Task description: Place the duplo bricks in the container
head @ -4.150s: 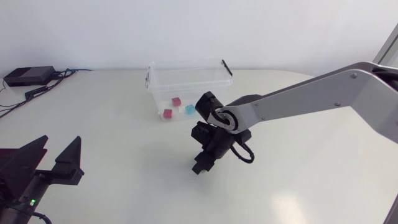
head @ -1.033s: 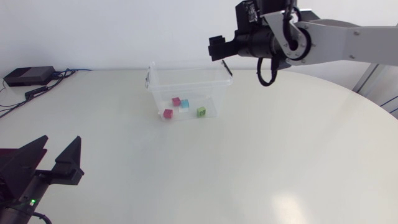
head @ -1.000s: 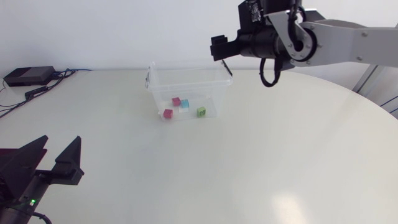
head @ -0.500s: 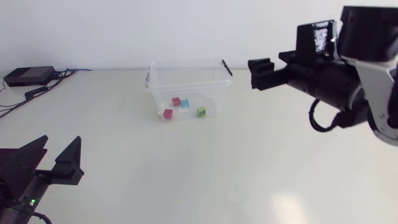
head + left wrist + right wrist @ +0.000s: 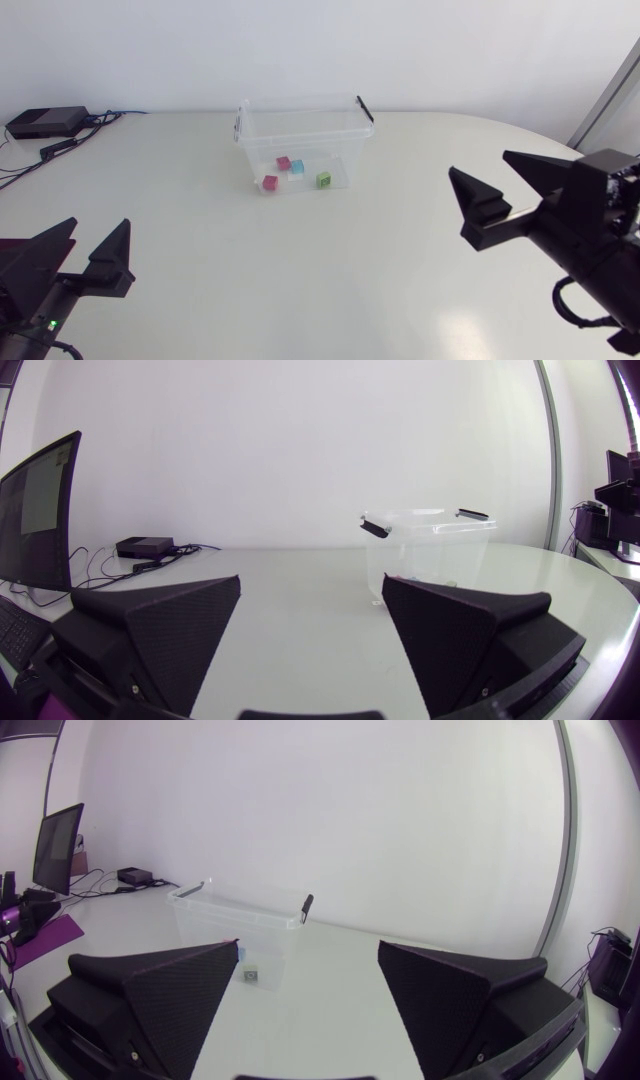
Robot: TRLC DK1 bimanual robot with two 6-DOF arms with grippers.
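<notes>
Clear container (image 5: 300, 140) stands at twelve o'clock on the table (image 5: 350, 270). On its floor lie a red brick (image 5: 270, 183), pink brick (image 5: 284, 162), blue brick (image 5: 297, 167) and green brick (image 5: 323, 180) (four in all). Left gripper (image 5: 99, 224), at eight o'clock: fingers spread wide, holding nothing. Right gripper (image 5: 478, 163), at four o'clock: likewise spread wide, empty.
</notes>
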